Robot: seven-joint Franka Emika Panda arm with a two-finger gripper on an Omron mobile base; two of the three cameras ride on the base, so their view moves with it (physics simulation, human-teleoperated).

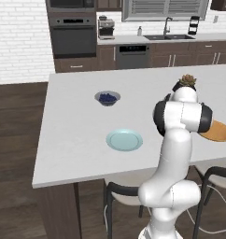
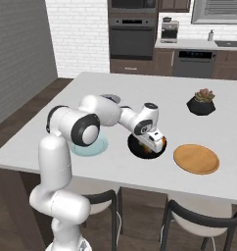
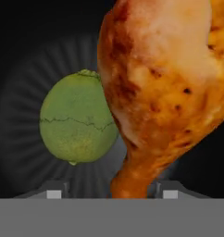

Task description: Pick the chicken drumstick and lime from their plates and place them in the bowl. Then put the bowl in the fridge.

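In the hand view the lime (image 3: 77, 121) lies on the ribbed inside of the black bowl (image 3: 21, 115), and the chicken drumstick (image 3: 160, 83) leans against its right side. The drumstick's narrow end points down between my gripper's (image 3: 111, 194) fingertips, which stand wide apart and clear of it, so the gripper is open. From the right base view, the gripper (image 2: 152, 139) dips into the bowl (image 2: 138, 149), with orange drumstick (image 2: 158, 142) showing beside it. The pale blue-green plate (image 1: 124, 140) and the tan wood plate (image 2: 196, 159) are bare. The fridge is out of view.
A small grey bowl of blueberries (image 1: 107, 98) and a black pot with a succulent (image 2: 201, 103) stand farther back on the white island counter (image 1: 73, 121). Stools (image 2: 199, 220) sit under the counter's near edge. Ovens and cabinets line the back wall.
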